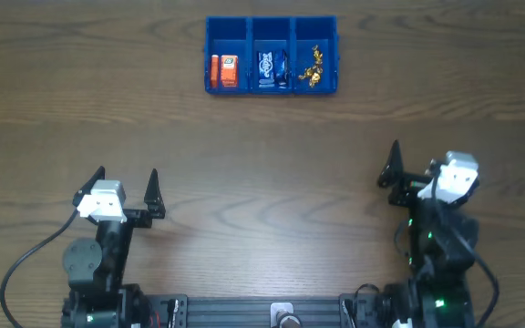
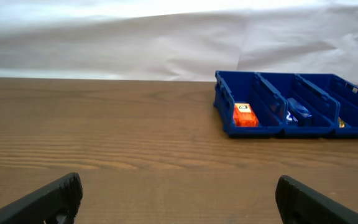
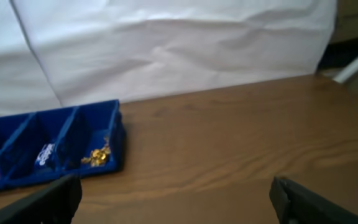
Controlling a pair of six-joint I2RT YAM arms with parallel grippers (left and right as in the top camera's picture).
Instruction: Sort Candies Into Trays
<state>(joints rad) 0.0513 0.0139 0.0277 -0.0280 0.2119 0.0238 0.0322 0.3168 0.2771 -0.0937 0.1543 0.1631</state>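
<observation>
Dark fingers (image 2: pixel 45 200) of the left gripper (image 2: pixel 178 202) frame the near edge of the left wrist view. They are spread wide, with nothing between them but bare table (image 2: pixel 104 143). Farther off across the wood stands the blue tray (image 2: pixel 229 118), three compartments side by side. An orange candy (image 2: pixel 244 115) lies in the compartment nearest this gripper, a blue candy (image 2: pixel 298 112) in the middle one, and a speck of gold shows at the end of the third. A white sheet (image 2: pixel 135 43) hangs behind the table.

From the right wrist, the right gripper (image 3: pixel 173 204) is likewise wide open and holds nothing. The tray sits well away from it, with the gold candies (image 3: pixel 97 157) in the closest compartment, the blue one next and the orange one farthest.

From above, the tray lies at the far middle of the table, well apart from both arms. Its compartments read orange, blue, gold from left to right. Both grippers hang near their own bases, the left one with both fingers plainly splayed. The tabletop between grippers and tray is plain wood grain.
</observation>
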